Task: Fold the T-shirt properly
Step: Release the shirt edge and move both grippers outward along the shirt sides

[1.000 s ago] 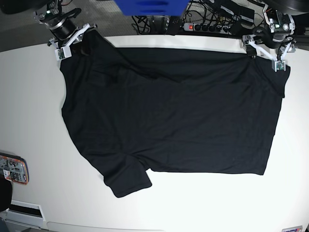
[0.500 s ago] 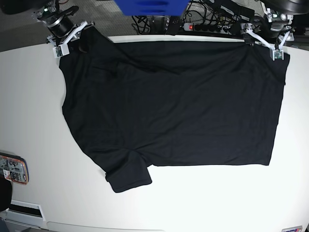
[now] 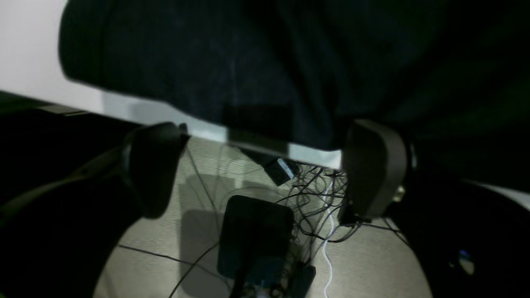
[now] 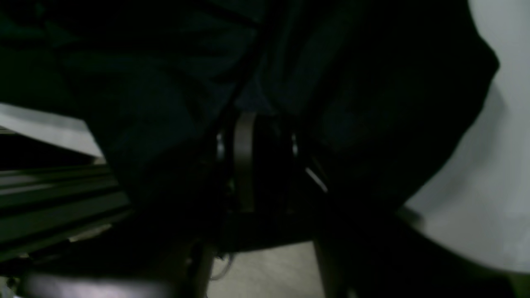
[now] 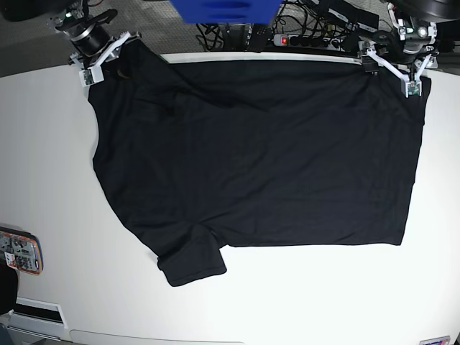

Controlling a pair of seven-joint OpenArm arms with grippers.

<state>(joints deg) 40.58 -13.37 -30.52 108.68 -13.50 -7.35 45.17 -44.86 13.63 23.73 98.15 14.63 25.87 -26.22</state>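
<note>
T-shirt [image 5: 259,158]: long axis spans both grippers; right gripper [image 5: 108,57] pinches its corner, left gripper [image 5: 401,70] spread wide, empty beside its edge.

One T-shirt [image 5: 259,154], two grippers, one table [image 5: 43,158].

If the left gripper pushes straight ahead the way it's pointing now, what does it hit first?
Most likely the T-shirt: the open left gripper points at the table edge, where the cloth's hem stops just short. Depth is unclear, so it could meet the edge itself.
</note>
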